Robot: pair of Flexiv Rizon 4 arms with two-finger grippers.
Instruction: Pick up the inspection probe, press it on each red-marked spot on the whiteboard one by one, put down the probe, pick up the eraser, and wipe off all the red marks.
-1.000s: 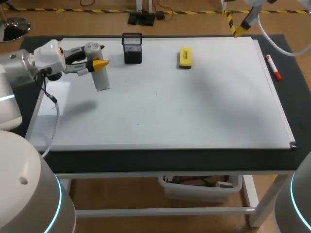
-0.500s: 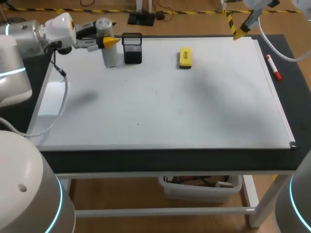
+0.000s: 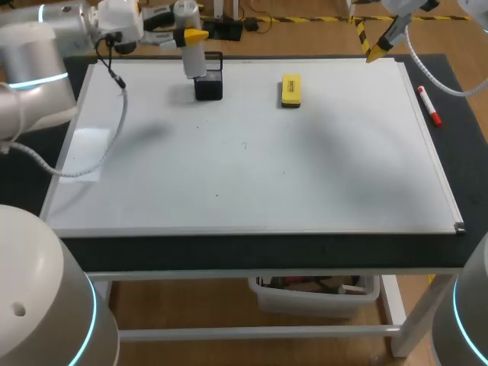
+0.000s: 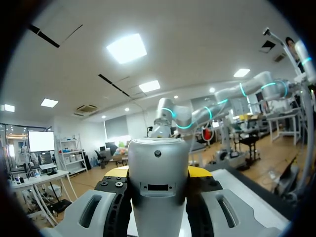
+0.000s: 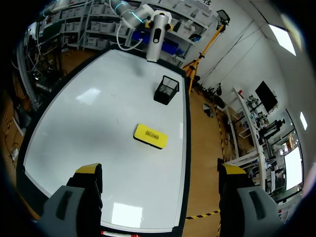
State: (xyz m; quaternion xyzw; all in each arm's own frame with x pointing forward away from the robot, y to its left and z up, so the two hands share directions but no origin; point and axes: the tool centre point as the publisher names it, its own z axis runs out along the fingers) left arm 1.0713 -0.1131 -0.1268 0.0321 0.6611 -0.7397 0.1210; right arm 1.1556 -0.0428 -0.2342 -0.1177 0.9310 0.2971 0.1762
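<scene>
My left gripper (image 3: 187,34) is shut on the grey cylindrical inspection probe (image 3: 192,53), which hangs upright just over the black mesh cup (image 3: 208,82) at the whiteboard's (image 3: 305,175) far edge. In the left wrist view the probe (image 4: 158,187) fills the gap between both yellow-tipped fingers. The yellow eraser (image 3: 291,90) lies flat on the board to the right of the cup. My right gripper (image 5: 160,177) stands open and empty high over the far right corner, with the eraser (image 5: 150,136) and the cup (image 5: 166,90) ahead of it. Only faint dark specks show on the board.
A red marker (image 3: 428,106) lies on the dark table strip beside the board's right edge. The board's raised frame (image 3: 438,175) runs along that side.
My left arm has carried the probe from over the board's left part toward the far edge and rightward, to above the mesh cup. The right arm has kept still.
</scene>
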